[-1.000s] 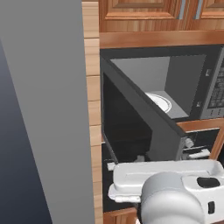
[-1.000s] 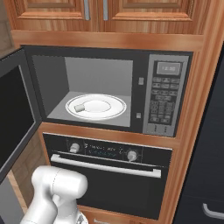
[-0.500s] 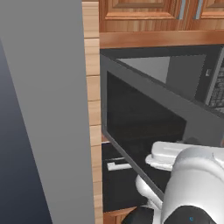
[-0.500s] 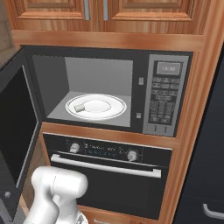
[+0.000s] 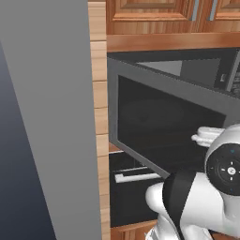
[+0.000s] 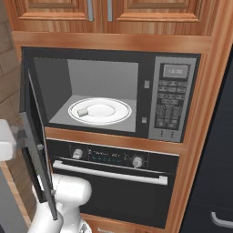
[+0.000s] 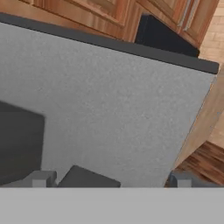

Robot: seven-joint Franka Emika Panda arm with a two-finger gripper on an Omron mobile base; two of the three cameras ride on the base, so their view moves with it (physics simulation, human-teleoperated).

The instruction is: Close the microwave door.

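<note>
The microwave door [image 5: 168, 126] stood part-open, hinged at the left of the microwave [image 6: 113, 91] and swung out toward the arm — a pose that suited a push on its outer face. The gripper [image 7: 109, 178] sat close against that grey panel, fingertips [image 7: 41, 178] spread, holding nothing. One turntable plate [image 6: 100, 110] lay inside, one keypad [image 6: 172, 104] at the right, and one oven [image 6: 113, 182] sat below.
</note>
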